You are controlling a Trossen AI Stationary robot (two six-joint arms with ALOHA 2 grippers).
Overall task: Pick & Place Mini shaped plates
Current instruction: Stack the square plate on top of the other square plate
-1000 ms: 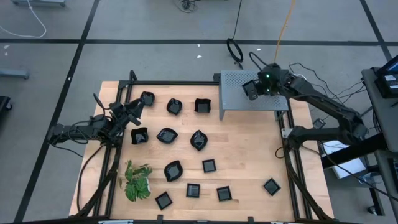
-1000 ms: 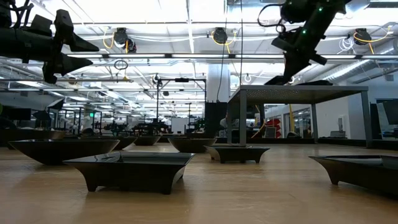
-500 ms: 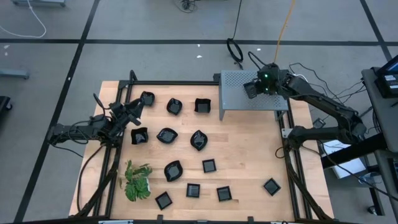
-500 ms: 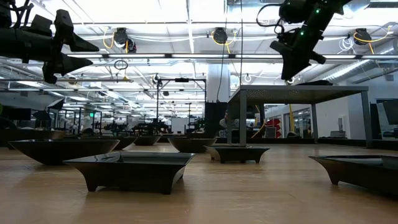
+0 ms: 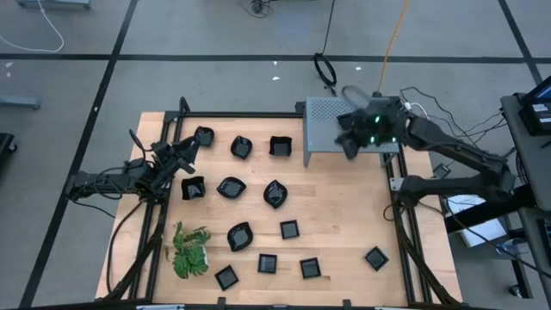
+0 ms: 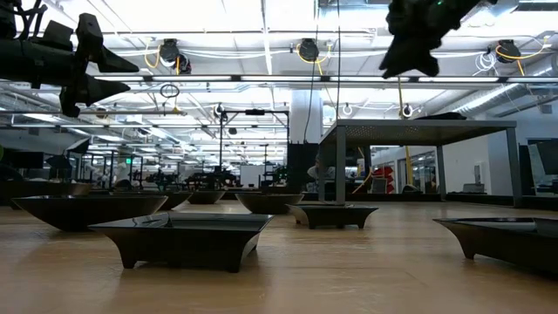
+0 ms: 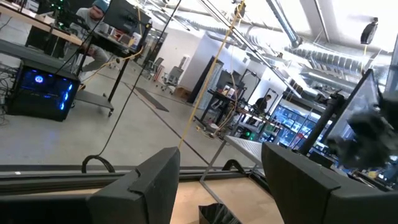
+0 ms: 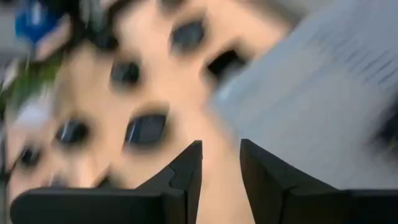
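Note:
Several mini shaped plates, small black dishes such as a square one and a leaf-like one, rest on their bases on the wooden table. More show in the low view. My right gripper hangs open in the air over the near part of a grey perforated platform. Nothing is between its fingers. At the table's left edge my left gripper waits raised. It is open and empty in its own view.
A green leafy plant stands near the table's front left. The grey platform stands on legs at the table's far right. A black frame rail runs along the far edge. A dark low shape lies on the platform top.
My right gripper has swung from the platform's far part toward the table's near edge. It has risen clear of the platform top and tipped less steeply downward. It is blurred with motion now. The plates have kept their places.

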